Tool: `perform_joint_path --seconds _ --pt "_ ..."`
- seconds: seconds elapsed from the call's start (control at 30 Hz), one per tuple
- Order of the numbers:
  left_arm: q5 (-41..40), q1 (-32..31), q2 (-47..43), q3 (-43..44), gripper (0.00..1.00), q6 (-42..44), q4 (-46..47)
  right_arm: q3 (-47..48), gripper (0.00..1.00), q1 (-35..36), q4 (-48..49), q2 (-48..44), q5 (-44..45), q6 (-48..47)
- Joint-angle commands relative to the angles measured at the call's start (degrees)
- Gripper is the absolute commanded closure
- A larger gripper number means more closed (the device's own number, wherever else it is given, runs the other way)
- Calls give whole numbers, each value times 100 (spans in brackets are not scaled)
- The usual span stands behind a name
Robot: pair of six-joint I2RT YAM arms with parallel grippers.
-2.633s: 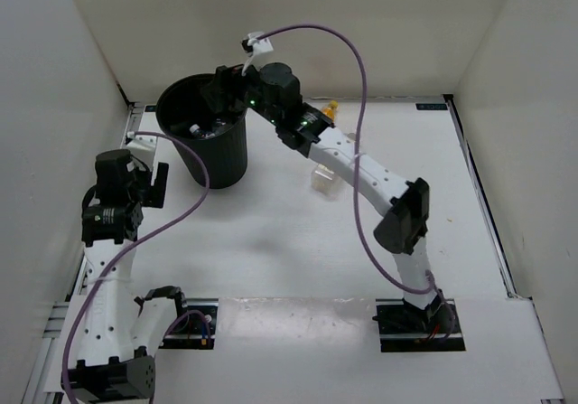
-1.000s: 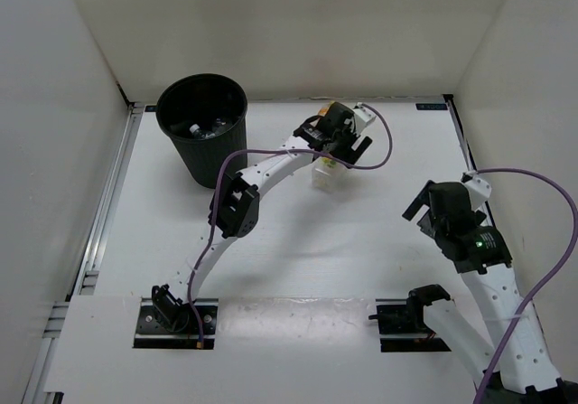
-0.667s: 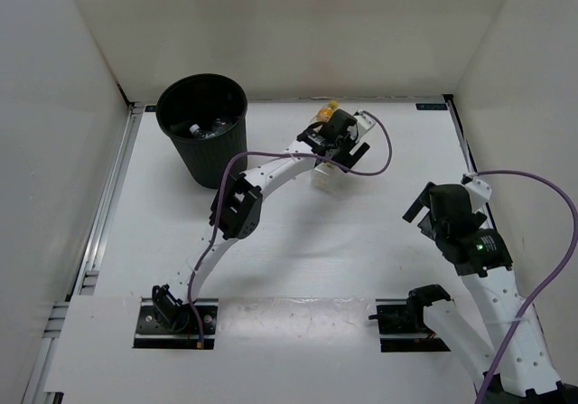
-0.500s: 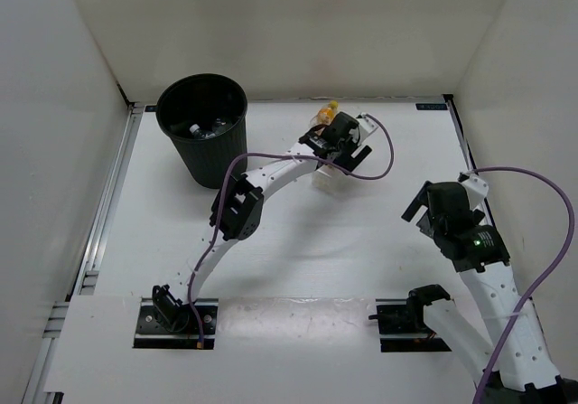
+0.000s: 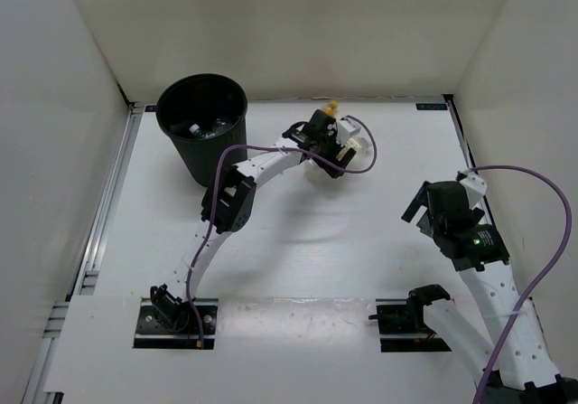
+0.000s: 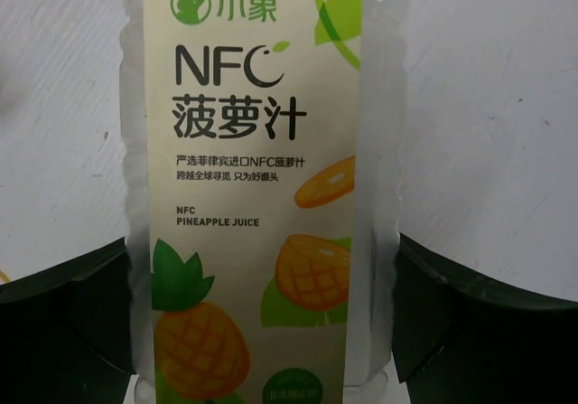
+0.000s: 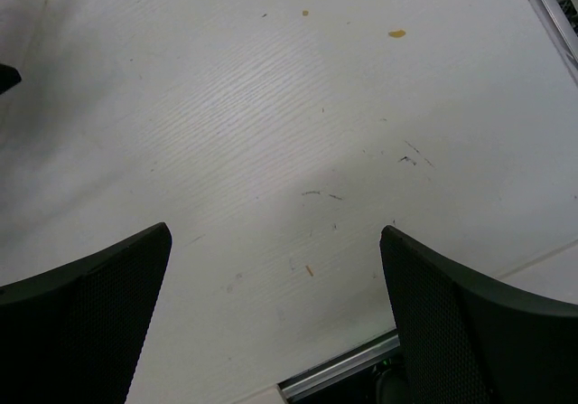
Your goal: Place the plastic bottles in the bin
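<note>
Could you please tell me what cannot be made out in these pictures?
Juice bottle: left wrist view, cap and base cut off by the edges; whether the left fingers touch it is unclear.
Same bottle: top view, mostly hidden under the left arm.
Bin: top view, contents too small and dark to count.
Yellow-capped bottle: top view, body hidden behind the arm.

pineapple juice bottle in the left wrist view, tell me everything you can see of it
The pineapple juice bottle looks like clear plastic, wrapped in a cream label with a green elephant logo, "NFC", Chinese characters, "NFC PINEAPPLE JUICE" and pineapple pictures. It runs lengthwise up the view, both ends cut off, against the white table. The open left gripper straddles it, one finger close on each side; contact cannot be told.
</note>
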Motion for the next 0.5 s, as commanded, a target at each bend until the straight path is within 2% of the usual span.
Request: perform_joint_path --seconds 0.0,0.13,0.17,0.23,0.27,0.3,0.33,0.4,0.47 --pt "-87 -191 -235 -159 0 197 -395 217 0 21 189 17 34 -72" --pt "-194 -192 -288 -159 2 277 -448 217 0 21 189 18 34 -72" --pt "-194 -192 -357 -211 16 277 -448 217 0 21 189 18 34 -72" --pt "-55 -192 -436 -211 35 277 -448 217 0 21 189 18 34 -72" --pt "-2 -192 -550 -211 59 277 -448 217 0 21 189 -34 34 -72" --pt "-1 -192 -612 -211 68 198 -448 217 0 21 189 -35 34 -72" --pt "51 -192 -691 -142 77 198 -448 217 0 21 189 -35 34 -72" --pt "52 -192 -1032 -88 86 145 -448 217 0 21 189 -35 34 -72" --pt "52 -192 -1341 -36 89 145 -448 269 0 21 189 -35 34 -20"
